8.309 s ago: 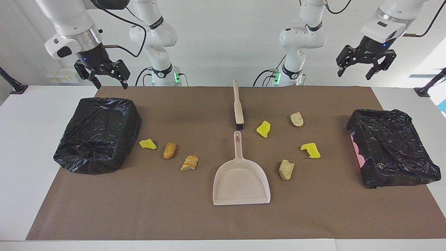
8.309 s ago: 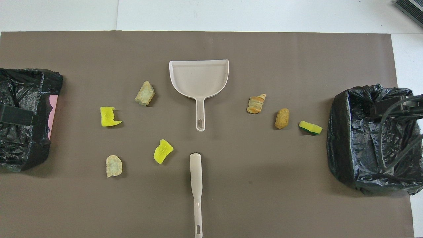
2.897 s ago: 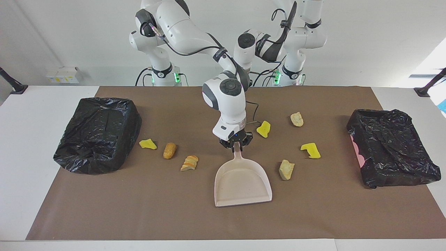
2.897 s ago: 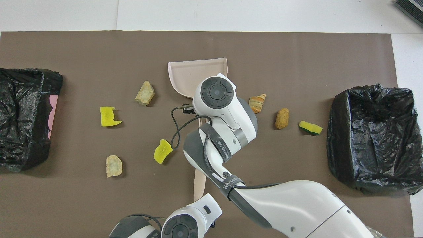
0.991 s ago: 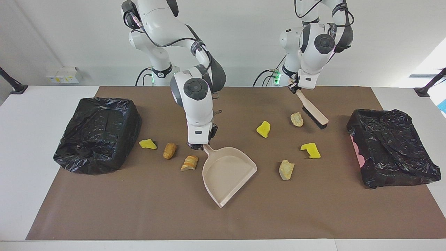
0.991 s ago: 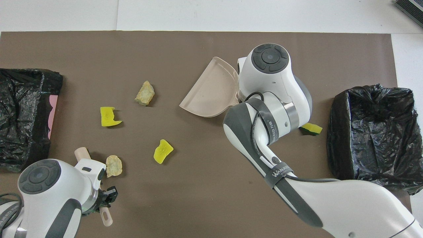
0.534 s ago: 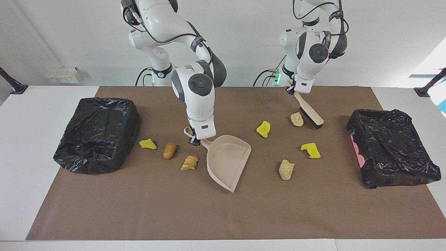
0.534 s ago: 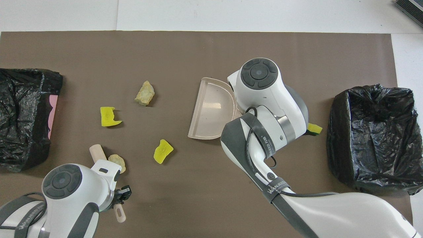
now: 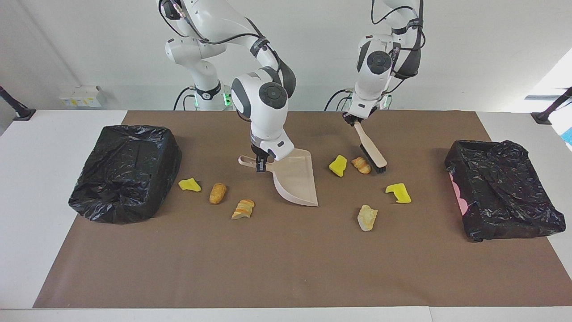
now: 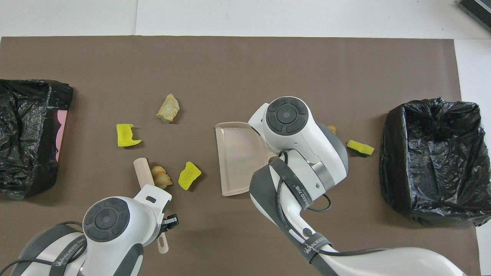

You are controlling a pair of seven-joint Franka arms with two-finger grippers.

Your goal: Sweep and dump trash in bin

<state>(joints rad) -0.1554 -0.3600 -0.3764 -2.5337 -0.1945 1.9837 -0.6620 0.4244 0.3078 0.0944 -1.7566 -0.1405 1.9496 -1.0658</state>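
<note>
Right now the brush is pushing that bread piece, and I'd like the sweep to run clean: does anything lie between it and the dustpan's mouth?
Yes. A yellow sponge chunk lies beside the bread piece at the brush, between it and the dustpan.

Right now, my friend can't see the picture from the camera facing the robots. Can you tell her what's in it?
Two white robot arms are sweeping trash on a brown mat: the left gripper holds a brush against a bread piece, and the right gripper holds a dustpan tipped on edge. Six more scraps lie around, with a black-bagged bin at each end.
</note>
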